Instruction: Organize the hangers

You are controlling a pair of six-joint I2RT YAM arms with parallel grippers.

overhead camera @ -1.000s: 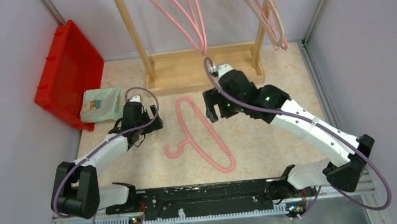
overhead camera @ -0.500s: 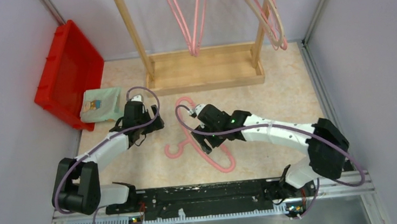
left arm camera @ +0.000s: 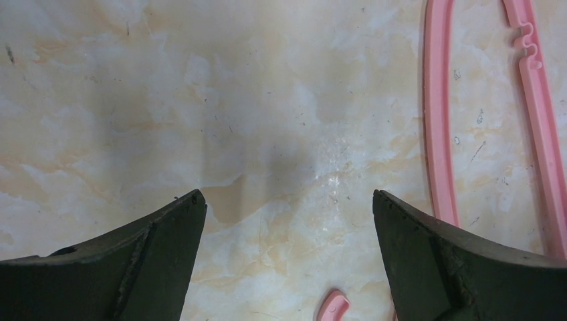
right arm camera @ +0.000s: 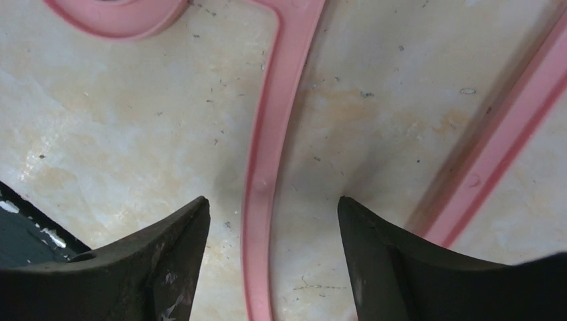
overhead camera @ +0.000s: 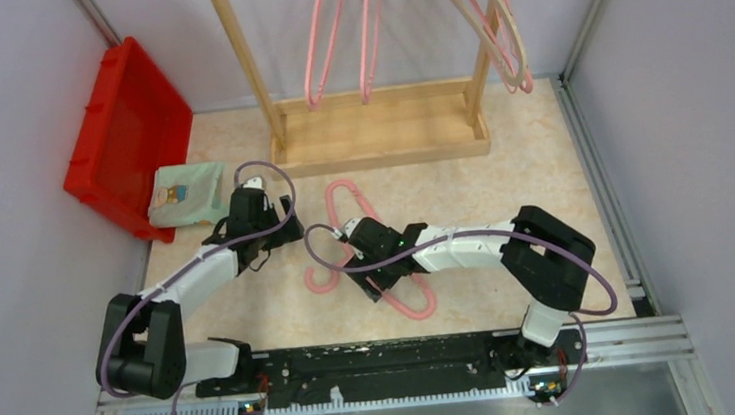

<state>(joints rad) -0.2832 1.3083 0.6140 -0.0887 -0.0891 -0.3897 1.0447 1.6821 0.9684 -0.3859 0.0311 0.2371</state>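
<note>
A pink hanger lies flat on the table, its hook pointing left. My right gripper is open, low over its middle. In the right wrist view one thin pink arm of the hanger runs between the open jaws of that gripper, and another bar passes at the right. My left gripper is open and empty, just left of the hanger. The left wrist view shows the gripper, the hanger's bars and its hook tip. Pink hangers and pink and beige ones hang on the rack.
A wooden rack stands at the back of the table. A red bin leans at the back left with a folded pale green cloth beside it. Grey walls close in both sides.
My right arm has swung from near the rack's base down and left to the hanger on the table. The pink hangers on the rack have swung. The left arm has not moved.
</note>
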